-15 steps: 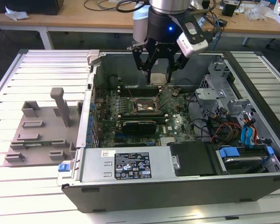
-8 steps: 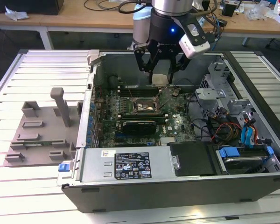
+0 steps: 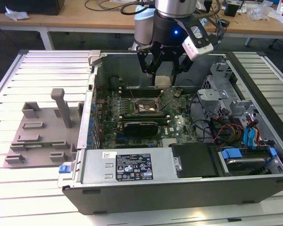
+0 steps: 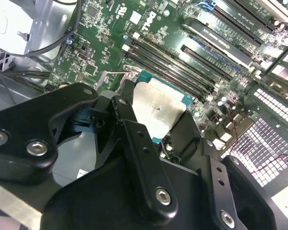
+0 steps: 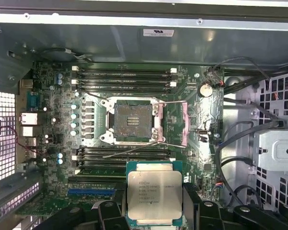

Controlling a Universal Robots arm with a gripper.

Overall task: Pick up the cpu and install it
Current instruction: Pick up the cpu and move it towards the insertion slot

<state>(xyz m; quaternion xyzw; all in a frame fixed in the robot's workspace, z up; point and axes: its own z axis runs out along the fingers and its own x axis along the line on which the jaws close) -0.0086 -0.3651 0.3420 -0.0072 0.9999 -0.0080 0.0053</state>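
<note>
The exterior camera is looking down from afar on the open case [image 3: 132, 165], my gripper [image 3: 163, 83] at twelve o'clock. My first wrist camera is facing straight down, the second slanting close past my fingers [image 4: 139, 153]; both are sharing the cpu [image 5: 154, 196] and motherboard [image 5: 53, 96].

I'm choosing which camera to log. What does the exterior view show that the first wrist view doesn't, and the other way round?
The exterior view adds the grey plastic tray with raised blocks beside the open metal computer case, and the arm's black claw seen from outside. The first wrist view adds the round silver coin battery on the green motherboard. Both show the flat square silver-topped cpu gripped in the claw over the board, and the empty square socket.
</note>
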